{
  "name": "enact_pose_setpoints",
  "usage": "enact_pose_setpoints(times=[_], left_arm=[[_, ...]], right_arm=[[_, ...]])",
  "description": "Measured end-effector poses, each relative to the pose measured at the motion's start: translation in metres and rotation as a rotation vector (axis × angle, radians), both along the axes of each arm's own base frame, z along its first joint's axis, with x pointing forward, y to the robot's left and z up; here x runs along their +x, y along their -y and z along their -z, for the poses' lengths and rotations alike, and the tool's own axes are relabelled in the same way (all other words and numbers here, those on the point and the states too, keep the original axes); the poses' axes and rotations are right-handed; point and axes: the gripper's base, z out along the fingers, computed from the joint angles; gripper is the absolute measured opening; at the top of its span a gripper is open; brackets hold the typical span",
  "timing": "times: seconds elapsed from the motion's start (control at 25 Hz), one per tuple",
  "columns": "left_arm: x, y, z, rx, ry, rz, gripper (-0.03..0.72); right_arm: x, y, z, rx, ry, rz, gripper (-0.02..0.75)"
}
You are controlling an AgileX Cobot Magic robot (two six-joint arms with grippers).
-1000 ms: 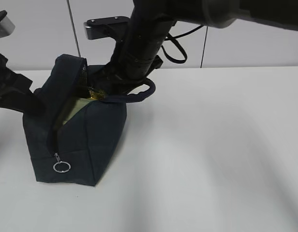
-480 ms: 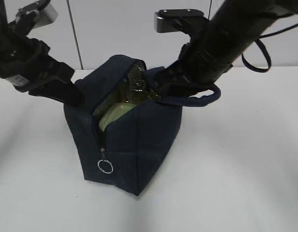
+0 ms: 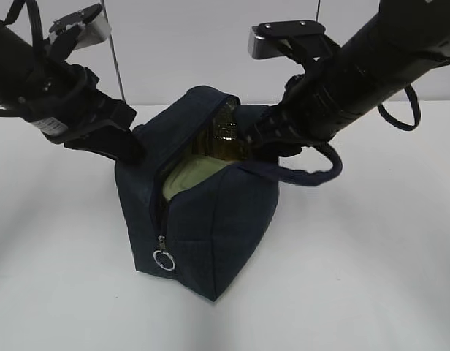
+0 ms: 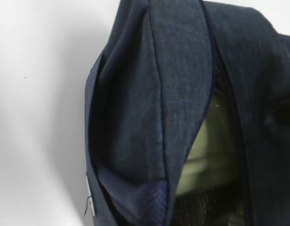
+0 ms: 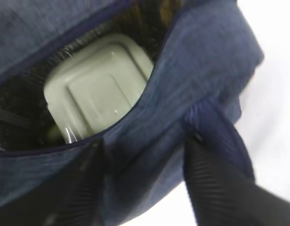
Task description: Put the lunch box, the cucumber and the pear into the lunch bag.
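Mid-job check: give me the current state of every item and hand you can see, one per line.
lunch bag: upright on the table, top unzipped and held open.
lunch box: inside the bag, lid on, green lid facing the opening.
zipper ring pull: hanging at the low end of the zipper.
loop handle: sticking out sideways under the right arm.
left hand: out of sight behind the bag's left wall.
right hand: fingers straddling the bag's edge.

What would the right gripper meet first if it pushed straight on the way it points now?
Most likely the lunch bag itself: in the right wrist view the fingers sit against its navy side wall beside a handle. The lunch box lies beyond the rim, inside. Depth is unclear.
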Motion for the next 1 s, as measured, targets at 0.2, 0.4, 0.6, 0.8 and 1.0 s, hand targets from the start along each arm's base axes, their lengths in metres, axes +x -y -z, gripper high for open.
enact_pose_setpoints(times=[0.2, 0.4, 0.6, 0.8, 1.0], left_arm=[[0.000, 0.000, -0.001, 0.000, 0.013, 0.003, 0.351], [-0.007, -0.003, -0.019, -0.009, 0.106, 0.013, 0.395], [-0.031, -0.013, -0.036, -0.031, 0.275, 0.013, 0.396], [-0.073, -0.029, -0.033, -0.079, 0.453, -0.022, 0.393], [-0.109, -0.047, -0.010, -0.083, 0.545, -0.105, 0.386]], right_arm=[[-0.003, -0.005, -0.009, 0.054, 0.045, -0.072, 0.548], [-0.016, -0.004, -0.038, 0.126, 0.125, -0.112, 0.564], [-0.042, 0.007, -0.060, 0.168, 0.196, -0.130, 0.565], [-0.093, 0.009, -0.048, 0.289, 0.288, -0.188, 0.539], [-0.147, 0.004, -0.006, 0.356, 0.372, -0.260, 0.500]])
